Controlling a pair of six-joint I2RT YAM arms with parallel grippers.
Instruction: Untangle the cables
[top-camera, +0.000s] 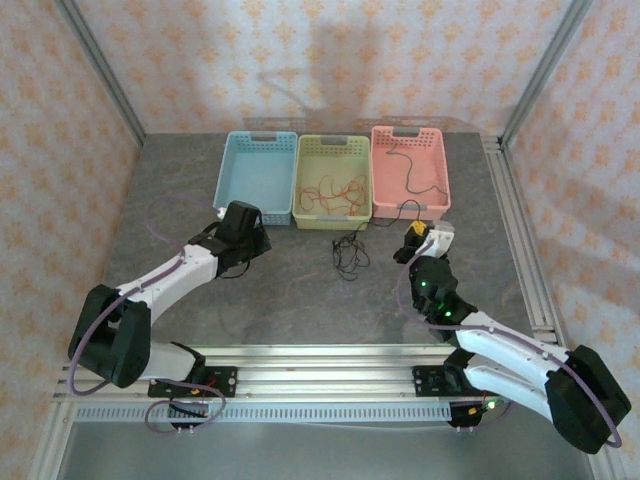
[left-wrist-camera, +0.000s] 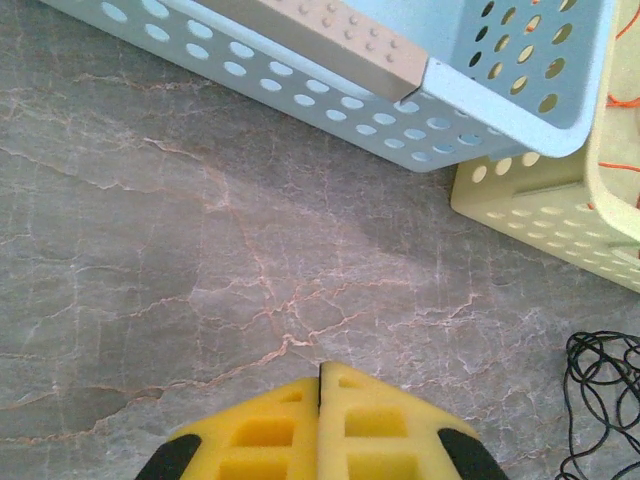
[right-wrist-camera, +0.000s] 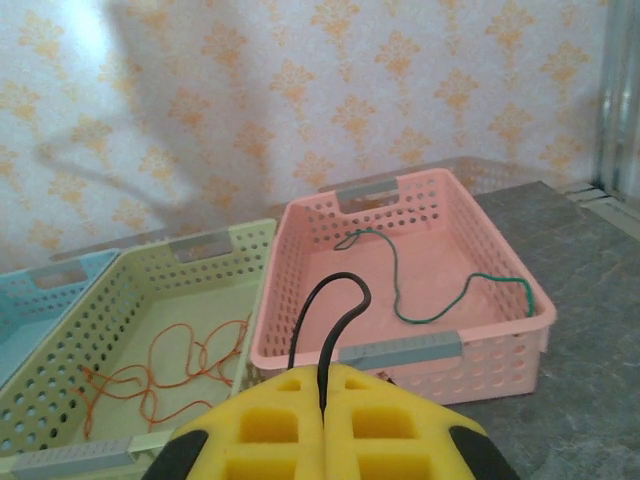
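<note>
My right gripper (top-camera: 413, 236) (right-wrist-camera: 322, 376) hangs just in front of the pink basket (top-camera: 440, 196) (right-wrist-camera: 500, 345), shut on a black cable (right-wrist-camera: 336, 300). That cable loops up from the yellow pads and trails left to a small black tangle (top-camera: 347, 252) (left-wrist-camera: 600, 385) lying on the table. An orange-red cable (top-camera: 333, 190) (right-wrist-camera: 150, 375) lies loosely coiled in the yellow-green basket (top-camera: 300, 175) (right-wrist-camera: 60, 455). In the pink basket a thin dark green cable (top-camera: 408, 168) (right-wrist-camera: 440, 305) is spread out. Low over bare table near the blue basket's front corner, my left gripper (top-camera: 252, 236) (left-wrist-camera: 320, 372) is shut and holds nothing.
Three baskets stand side by side at the back: blue (top-camera: 228, 185) (left-wrist-camera: 400, 135), yellow-green (left-wrist-camera: 520, 200) and pink. A metal frame rail (top-camera: 520, 250) runs along the table's right edge. The grey marbled tabletop (top-camera: 290, 290) lies between the arms.
</note>
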